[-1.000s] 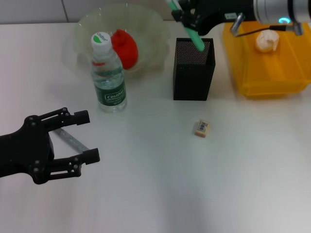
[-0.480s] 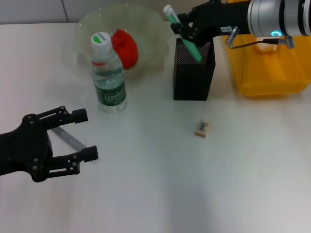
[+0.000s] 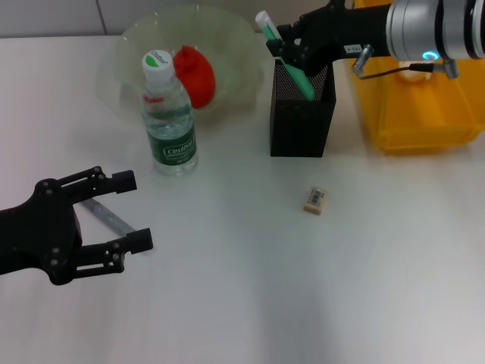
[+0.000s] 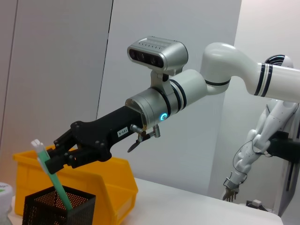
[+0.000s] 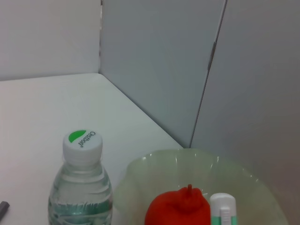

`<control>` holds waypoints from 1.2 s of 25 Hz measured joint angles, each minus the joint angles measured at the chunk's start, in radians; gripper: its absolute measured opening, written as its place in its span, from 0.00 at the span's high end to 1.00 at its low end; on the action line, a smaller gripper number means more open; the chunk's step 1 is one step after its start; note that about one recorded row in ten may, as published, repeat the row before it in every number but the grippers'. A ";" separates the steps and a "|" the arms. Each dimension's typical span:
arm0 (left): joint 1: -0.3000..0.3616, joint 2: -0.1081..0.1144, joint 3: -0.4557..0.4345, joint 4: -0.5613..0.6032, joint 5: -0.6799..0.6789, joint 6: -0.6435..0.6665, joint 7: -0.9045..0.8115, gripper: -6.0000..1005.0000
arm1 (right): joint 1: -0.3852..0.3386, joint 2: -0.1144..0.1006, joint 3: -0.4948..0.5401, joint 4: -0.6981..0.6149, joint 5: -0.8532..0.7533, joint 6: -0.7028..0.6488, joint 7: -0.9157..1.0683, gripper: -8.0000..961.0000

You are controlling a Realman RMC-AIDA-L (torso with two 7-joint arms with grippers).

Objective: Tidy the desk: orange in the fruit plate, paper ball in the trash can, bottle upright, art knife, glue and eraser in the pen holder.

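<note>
My right gripper (image 3: 292,47) is shut on the green glue stick (image 3: 286,54), whose lower end is inside the black mesh pen holder (image 3: 301,114); the left wrist view shows this too (image 4: 52,176). My left gripper (image 3: 136,211) is open well above the desk, with the grey art knife (image 3: 107,215) lying on the desk below it. The bottle (image 3: 170,121) stands upright. The orange (image 3: 195,76) lies in the pale-green fruit plate (image 3: 144,38). The tan eraser (image 3: 314,200) lies in front of the holder. The yellow trash can (image 3: 424,106) is at the right; the paper ball is hidden behind my right arm.
The bottle stands just in front of the fruit plate and to the left of the pen holder. The trash can stands close to the holder's right side. A white wall edge runs along the back of the desk.
My right gripper has lowered the glue stick into the pen holder and its arm now covers the paper ball in the trash can. My left gripper has barely moved.
</note>
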 joint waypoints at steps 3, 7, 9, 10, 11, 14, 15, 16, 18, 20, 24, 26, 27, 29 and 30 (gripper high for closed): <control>0.000 0.000 0.000 0.000 0.000 0.000 0.000 0.18 | 0.006 -0.001 0.017 0.019 0.001 -0.003 0.005 0.79; 0.000 0.000 0.000 0.000 0.000 0.000 0.000 0.18 | 0.006 -0.001 0.028 0.014 -0.004 -0.017 0.020 0.77; 0.000 0.000 0.000 0.000 0.000 0.000 0.000 0.18 | 0.003 -0.002 0.028 -0.005 -0.008 -0.033 0.038 0.72; 0.000 0.000 0.000 0.000 0.000 0.000 0.001 0.18 | 0.001 -0.003 0.031 -0.017 -0.013 -0.045 0.049 0.70; 0.000 0.000 0.000 0.000 0.000 0.000 0.002 0.18 | -0.002 -0.004 0.037 -0.049 -0.031 -0.077 0.078 0.67; 0.000 0.001 0.000 0.000 0.000 0.000 0.006 0.18 | -0.004 -0.004 0.042 -0.095 -0.070 -0.126 0.137 0.60; 0.000 0.001 0.000 0.000 0.000 0.001 0.007 0.18 | -0.004 -0.004 0.041 -0.131 -0.106 -0.163 0.181 0.58; 0.000 0.001 0.000 0.000 0.000 0.001 0.008 0.18 | -0.003 -0.004 0.035 -0.201 -0.183 -0.244 0.269 0.55; 0.000 0.001 0.000 0.000 0.000 0.002 0.008 0.18 | 0.002 -0.004 0.033 -0.238 -0.223 -0.292 0.313 0.49; 0.000 0.001 0.000 0.000 0.000 0.004 0.009 0.18 | 0.017 -0.002 0.029 -0.304 -0.298 -0.399 0.400 0.42; 0.000 0.002 0.000 0.000 0.001 0.005 0.009 0.18 | 0.066 -0.001 0.023 -0.400 -0.415 -0.604 0.540 0.39; 0.000 0.003 0.000 0.001 0.001 0.007 0.009 0.18 | 0.110 -0.001 0.013 -0.398 -0.483 -0.717 0.595 0.39; 0.000 0.003 0.000 0.001 0.001 0.008 0.010 0.18 | 0.110 -0.001 0.013 -0.398 -0.483 -0.717 0.595 0.39; 0.000 0.003 0.001 0.000 0.002 0.008 0.012 0.18 | 0.129 0.000 -0.009 -0.365 -0.524 -0.740 0.619 0.39; 0.000 0.003 0.001 0.000 0.002 0.008 0.012 0.18 | 0.135 0.001 -0.024 -0.342 -0.538 -0.741 0.627 0.39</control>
